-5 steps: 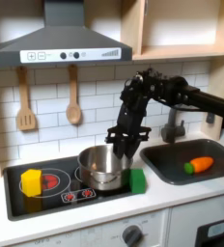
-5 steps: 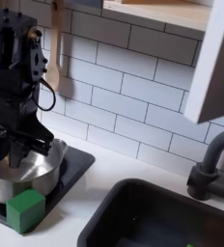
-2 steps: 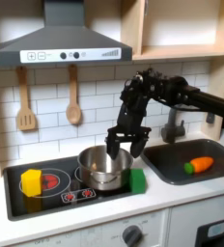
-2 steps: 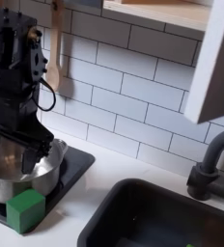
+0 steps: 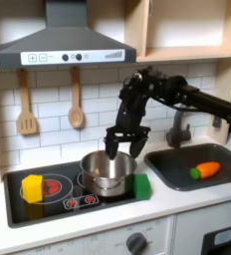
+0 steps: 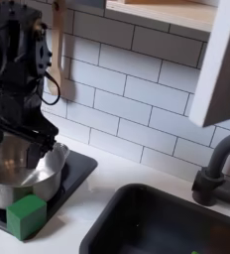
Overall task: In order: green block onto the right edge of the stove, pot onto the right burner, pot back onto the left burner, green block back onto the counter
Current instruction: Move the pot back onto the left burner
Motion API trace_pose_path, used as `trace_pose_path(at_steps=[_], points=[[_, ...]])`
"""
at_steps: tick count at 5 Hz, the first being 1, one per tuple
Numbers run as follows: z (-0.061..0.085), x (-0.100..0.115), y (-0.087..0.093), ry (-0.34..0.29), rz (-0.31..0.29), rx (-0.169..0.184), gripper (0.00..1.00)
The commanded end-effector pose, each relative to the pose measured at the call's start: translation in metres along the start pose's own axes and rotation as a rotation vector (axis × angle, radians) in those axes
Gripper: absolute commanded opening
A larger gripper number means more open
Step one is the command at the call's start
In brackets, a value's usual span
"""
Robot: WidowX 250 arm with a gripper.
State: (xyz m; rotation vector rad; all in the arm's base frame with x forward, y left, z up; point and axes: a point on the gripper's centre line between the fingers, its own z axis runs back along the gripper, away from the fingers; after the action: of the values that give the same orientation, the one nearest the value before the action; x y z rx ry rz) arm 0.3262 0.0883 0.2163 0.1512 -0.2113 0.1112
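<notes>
Fingers (image 5: 114,151) spread apart, holding nothing, poised just above the far rim of the pot (image 5: 106,171) at centre frame in the first exterior view; gripper (image 5: 125,151) hanging from a black arm (image 5: 177,95) reaching in from the right edge of the frame. Same gripper (image 6: 23,134) at the left of the second exterior view, jaws parted over the pot (image 6: 23,174), whether touching the rim cannot be told.

Shiny steel pot sitting on the burner nearer frame centre of the stove (image 5: 58,199), lower middle of the first exterior view. Green block (image 5: 141,185) resting on the stove edge just beside the pot, toward the first exterior view's right; in the second exterior view, green block (image 6: 27,216) at lower left, in front of the pot on the black stove (image 6: 79,171). Yellow block (image 5: 32,186) on the other burner, lower left of the first exterior view, well apart from the pot.

White counter (image 5: 137,214) around the stove. Dark sink (image 5: 177,171) at lower right, with a toy carrot (image 5: 204,170) lying in it. 2 wooden utensils (image 5: 26,105) hanging on the tiled wall at upper left, under the grey hood (image 5: 63,45)
</notes>
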Motion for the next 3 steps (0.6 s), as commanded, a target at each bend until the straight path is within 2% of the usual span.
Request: trace_pose_path(at_steps=[1, 3], points=[[-0.006, 0.006, 0.012, 0.026, 0.049, -0.050, 1.00], [-0.020, 0.004, 0.014, 0.055, 0.037, -0.066, 1.00]])
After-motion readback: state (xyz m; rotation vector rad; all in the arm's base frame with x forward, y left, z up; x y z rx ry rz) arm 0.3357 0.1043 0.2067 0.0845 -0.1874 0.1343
